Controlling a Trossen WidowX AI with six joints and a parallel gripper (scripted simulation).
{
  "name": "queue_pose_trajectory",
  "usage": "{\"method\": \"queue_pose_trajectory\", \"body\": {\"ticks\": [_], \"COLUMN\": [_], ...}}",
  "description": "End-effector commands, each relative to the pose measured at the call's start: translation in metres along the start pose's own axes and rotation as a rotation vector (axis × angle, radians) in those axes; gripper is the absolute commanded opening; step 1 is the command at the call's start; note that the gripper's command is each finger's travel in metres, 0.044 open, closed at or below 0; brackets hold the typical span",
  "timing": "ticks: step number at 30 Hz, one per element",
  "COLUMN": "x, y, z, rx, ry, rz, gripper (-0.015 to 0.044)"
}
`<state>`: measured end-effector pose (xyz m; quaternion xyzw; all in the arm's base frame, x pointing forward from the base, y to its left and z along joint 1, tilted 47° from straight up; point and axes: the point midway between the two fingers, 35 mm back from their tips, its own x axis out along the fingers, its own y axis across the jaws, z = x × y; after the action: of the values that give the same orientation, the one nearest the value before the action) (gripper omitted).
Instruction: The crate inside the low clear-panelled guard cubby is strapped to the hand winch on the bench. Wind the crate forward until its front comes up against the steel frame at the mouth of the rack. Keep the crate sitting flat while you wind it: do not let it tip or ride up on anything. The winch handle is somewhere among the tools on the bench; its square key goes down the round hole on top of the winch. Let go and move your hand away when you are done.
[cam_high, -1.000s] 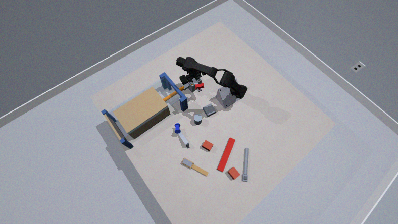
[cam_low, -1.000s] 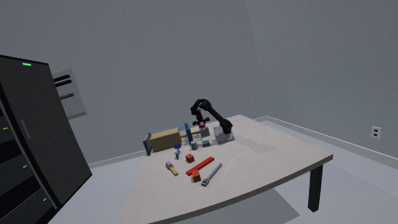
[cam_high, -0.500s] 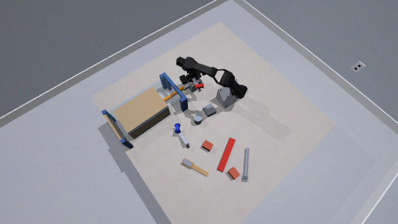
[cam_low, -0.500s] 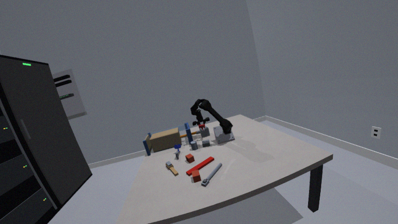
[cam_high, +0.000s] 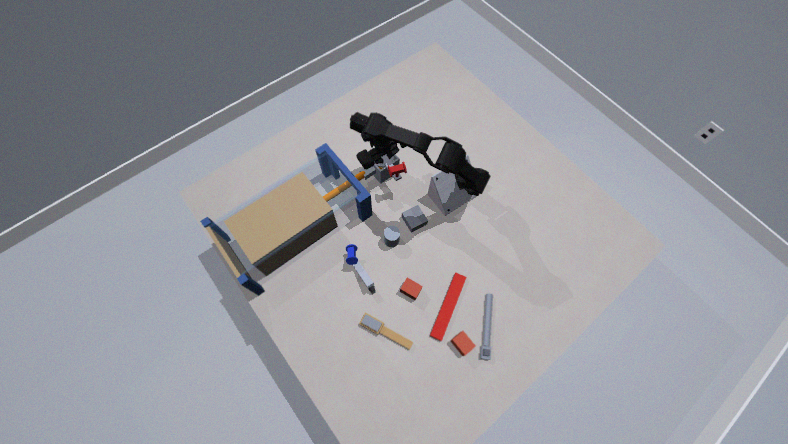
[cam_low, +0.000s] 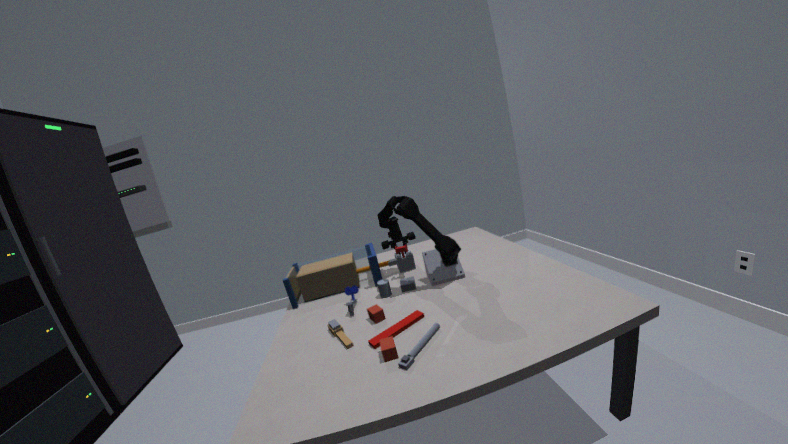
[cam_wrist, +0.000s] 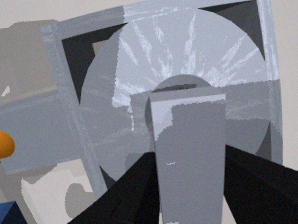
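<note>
At the claw (cam_high: 387, 155) (cam_low: 397, 242) (cam_wrist: 185, 159), fingers closed on the grey bar of the red-knobbed winch handle (cam_high: 397, 169) (cam_low: 403, 259) (cam_wrist: 190, 165). Judged rigid and light, with smooth faces likely to slip if pinched off-centre; best taken squarely across the flats, clear of the knob. Directly below the claw, round-topped winch (cam_high: 381, 172) (cam_low: 405, 263) (cam_wrist: 170, 45), with the bar reaching over the hub. Cannot confirm full seating of the square key, hidden beneath the bar.

Out from the claw, orange strap (cam_high: 344, 186) (cam_low: 366, 269) (cam_wrist: 5, 145), running through the mouth of the blue steel frame (cam_high: 363, 205) (cam_low: 375, 263) (cam_wrist: 9, 214). Beyond the frame from the claw, tan crate (cam_high: 278, 217) (cam_low: 328, 275), seemingly flat, front apart from the frame. Judged stiff, boxy and probably heavy beside the handle; to be drawn by the strap alone, never lifted. Winding still required, in slow, level turns; jerking could tip the crate or lift the key out.

Well apart from the claw, blue-knobbed crank (cam_high: 351, 254) (cam_low: 351, 290), unheld. On contact with the frame, release and withdraw.
</note>
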<state>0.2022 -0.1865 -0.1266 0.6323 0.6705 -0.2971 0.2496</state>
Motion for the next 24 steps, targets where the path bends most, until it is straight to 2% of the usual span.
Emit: {"method": "queue_pose_trajectory", "body": {"ticks": [1, 24], "x": [0.0039, 0.0041], "y": [-0.0014, 0.0], "z": [0.0009, 0.0009], "rx": [-0.025, 0.061], "ry": [-0.008, 0.001], "rz": [-0.012, -0.014], "gripper": [0.0, 0.0]}}
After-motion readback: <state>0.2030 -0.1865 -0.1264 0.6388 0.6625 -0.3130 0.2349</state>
